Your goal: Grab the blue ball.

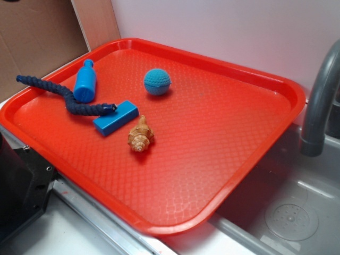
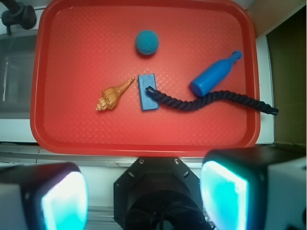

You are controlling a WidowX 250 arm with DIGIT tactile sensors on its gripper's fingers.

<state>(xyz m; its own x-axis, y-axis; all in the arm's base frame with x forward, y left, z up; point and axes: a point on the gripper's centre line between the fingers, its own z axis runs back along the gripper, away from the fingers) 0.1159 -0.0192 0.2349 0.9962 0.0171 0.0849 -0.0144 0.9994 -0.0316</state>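
The gripper (image 2: 144, 199) hangs spread wide, holding nothing; it should centre over the blue ball (image 2: 147, 42), upper middle of the wrist view, then descend.

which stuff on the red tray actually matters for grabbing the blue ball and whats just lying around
For the job:
- teal-blue dimpled ball
- open hand

Lying about:
- smooth blue plastic bottle
- flat blue rectangular block
- dark navy twisted rope
- tan spiral seashell

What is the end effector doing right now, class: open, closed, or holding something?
End effector: open, holding nothing; its two fingers sit wide apart, short of the red tray, with the blue ball untouched.
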